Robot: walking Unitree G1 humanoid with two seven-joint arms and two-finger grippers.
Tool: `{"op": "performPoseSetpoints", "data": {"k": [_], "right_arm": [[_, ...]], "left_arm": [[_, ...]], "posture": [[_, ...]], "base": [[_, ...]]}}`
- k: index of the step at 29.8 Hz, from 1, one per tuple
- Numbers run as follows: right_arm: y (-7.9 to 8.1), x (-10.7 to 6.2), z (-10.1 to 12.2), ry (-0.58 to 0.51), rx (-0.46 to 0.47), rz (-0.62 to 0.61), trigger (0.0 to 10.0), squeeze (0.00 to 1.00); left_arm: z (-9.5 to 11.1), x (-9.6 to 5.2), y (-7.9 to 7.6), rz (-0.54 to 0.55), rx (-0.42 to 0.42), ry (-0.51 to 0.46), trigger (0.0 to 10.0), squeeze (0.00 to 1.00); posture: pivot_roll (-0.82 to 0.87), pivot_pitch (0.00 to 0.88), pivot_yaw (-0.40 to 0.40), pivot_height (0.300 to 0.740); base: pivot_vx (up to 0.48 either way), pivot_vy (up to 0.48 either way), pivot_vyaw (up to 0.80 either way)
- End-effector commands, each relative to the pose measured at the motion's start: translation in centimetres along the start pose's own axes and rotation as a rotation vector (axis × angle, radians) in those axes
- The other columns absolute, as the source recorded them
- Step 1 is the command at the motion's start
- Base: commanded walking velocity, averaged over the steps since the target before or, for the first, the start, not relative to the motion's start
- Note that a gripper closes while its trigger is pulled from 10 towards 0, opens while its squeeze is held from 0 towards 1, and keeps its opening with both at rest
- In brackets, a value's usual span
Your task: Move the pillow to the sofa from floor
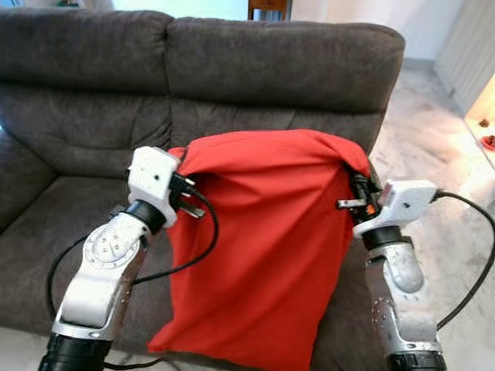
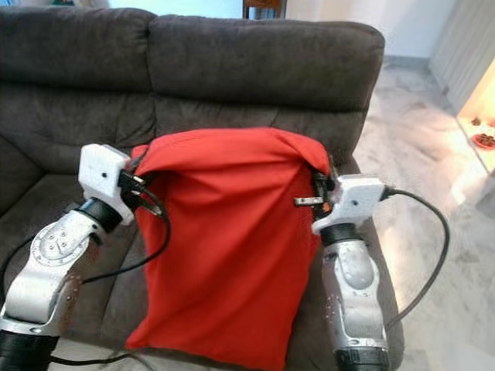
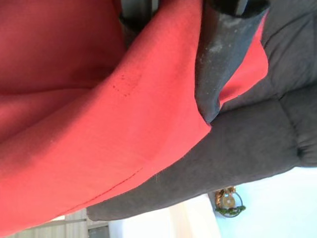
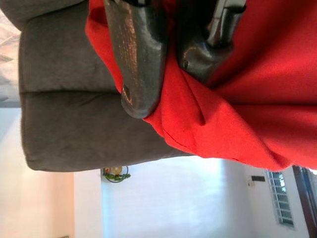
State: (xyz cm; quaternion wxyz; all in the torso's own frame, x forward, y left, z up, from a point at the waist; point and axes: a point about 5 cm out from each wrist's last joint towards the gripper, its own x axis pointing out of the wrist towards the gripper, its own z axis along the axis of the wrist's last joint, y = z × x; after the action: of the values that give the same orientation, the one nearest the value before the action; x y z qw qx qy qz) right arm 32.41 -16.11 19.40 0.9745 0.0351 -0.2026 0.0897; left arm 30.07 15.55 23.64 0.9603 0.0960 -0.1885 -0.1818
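The red pillow point(image 1: 267, 255) hangs off the floor between both raised forearms, its lower edge over the front of the dark grey sofa point(image 1: 85, 85) seat. The left end effector point(image 1: 179, 164) and right end effector point(image 1: 357, 174) each pinch an upper corner, fingers point(image 4: 136, 59) closed on folded fabric. The hold looks thin: slack cloth could slip out under the pillow's weight, dropping it short of the cushion. Elbows are bent, wrists turned inward and level, backrest beyond.
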Motion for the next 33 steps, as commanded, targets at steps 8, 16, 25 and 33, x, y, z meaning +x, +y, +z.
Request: {"op": "performPoseSetpoints", "data": {"k": [8, 16, 25, 33], "right_arm": [[-1.7, 0.0, 1.7, -0.078, -0.003, -0.075, 10.0, 0.00], [-1.8, -0.1, 1.8, -0.077, -0.005, -0.072, 10.0, 0.00], [-0.3, 0.3, 2.4, -0.105, -0.042, 0.046, 10.0, 0.00], [-0.5, 0.3, 2.2, -0.094, -0.021, 0.036, 10.0, 0.00]], "left_arm": [[1.9, -0.1, 1.1, 0.060, 0.038, -0.090, 10.0, 0.00], [2.1, -0.1, 1.2, 0.072, 0.048, -0.097, 10.0, 0.00], [2.2, -0.1, 1.6, 0.090, 0.056, -0.102, 10.0, 0.00], [2.1, -0.1, 1.6, 0.091, 0.056, -0.100, 10.0, 0.00]], "posture": [[0.08, 0.102, 0.015, 0.740], [0.08, 0.101, 0.016, 0.740], [0.08, 0.095, 0.015, 0.740], [0.07, 0.089, 0.012, 0.740]], "base": [[0.000, 0.000, 0.00], [0.000, 0.000, 0.00], [0.000, 0.000, 0.36], [0.000, 0.000, 0.20]]}}
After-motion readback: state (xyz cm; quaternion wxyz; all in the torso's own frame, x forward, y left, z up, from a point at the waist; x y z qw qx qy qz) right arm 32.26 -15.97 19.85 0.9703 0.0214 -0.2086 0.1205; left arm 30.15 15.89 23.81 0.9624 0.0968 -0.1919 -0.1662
